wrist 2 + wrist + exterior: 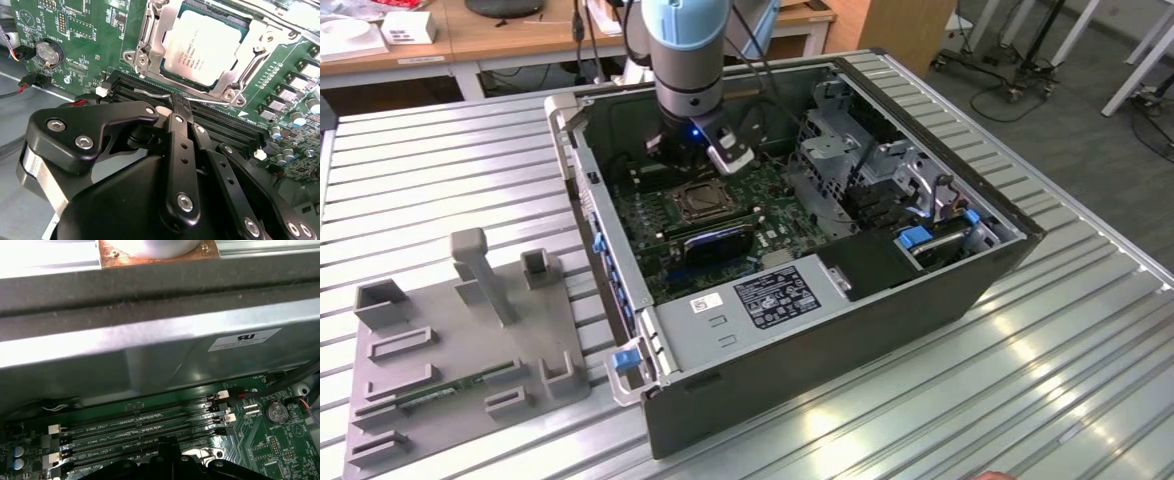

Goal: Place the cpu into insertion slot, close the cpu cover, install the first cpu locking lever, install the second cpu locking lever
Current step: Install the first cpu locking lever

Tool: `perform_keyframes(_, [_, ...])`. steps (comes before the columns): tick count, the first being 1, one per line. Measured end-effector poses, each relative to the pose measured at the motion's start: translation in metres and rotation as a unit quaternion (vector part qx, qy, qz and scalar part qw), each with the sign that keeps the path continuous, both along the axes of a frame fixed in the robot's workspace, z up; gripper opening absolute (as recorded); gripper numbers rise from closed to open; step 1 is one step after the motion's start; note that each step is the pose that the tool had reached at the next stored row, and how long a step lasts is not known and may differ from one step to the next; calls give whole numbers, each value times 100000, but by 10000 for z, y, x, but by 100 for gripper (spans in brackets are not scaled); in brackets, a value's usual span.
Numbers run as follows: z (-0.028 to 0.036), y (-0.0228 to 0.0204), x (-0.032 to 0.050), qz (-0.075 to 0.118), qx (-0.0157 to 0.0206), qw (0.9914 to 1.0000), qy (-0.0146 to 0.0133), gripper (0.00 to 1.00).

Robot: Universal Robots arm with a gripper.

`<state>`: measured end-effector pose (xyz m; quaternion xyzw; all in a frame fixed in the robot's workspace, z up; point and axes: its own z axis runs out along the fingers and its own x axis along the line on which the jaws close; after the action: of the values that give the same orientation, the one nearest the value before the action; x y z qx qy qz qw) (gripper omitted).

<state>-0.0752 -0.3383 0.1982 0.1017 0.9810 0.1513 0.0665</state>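
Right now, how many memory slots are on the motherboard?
4 memory slots, parallel in one bank in the first wrist view: one nearest the case wall, then a second, third and fourth toward the gripper, which may hide more.

Robot arm: farthest from the gripper sits a pale blue joint cap, then a grey metal tube, then a black wrist with a small blue light. The gripper is glossy black, with rounded link plates fastened by silver screws.
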Motion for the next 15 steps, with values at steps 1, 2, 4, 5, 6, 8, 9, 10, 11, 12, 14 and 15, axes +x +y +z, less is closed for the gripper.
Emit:
perform_keyframes(1, [-7,0,0,-1,-3,100000,-39,11])
perform_keyframes(2, [-13,0,0,-3,-2,100000,-72,11])
perform_keyframes(4, [-21,0,0,2,-2,100000,-123,11])
perform_keyframes(5, [-24,0,0,-2,-3,100000,-133,11])
perform_keyframes(6, [-26,0,1,-2,-7,100000,-134,11])
perform_keyframes(8, [-30,0,3,-7,-4,100000,-135,11])
perform_keyframes(9, [-32,0,5,-3,1,100000,-139,11])
perform_keyframes(10, [-34,0,7,-3,2,100000,-140,11])
perform_keyframes(11, [-36,0,8,-5,3,100000,-143,11])
perform_keyframes(12, [-38,0,9,-2,3,100000,-144,11])
perform_keyframes(14, [-43,0,13,-3,2,100000,-145,11])
perform_keyframes(15, [-46,0,15,-2,4,100000,-144,11])
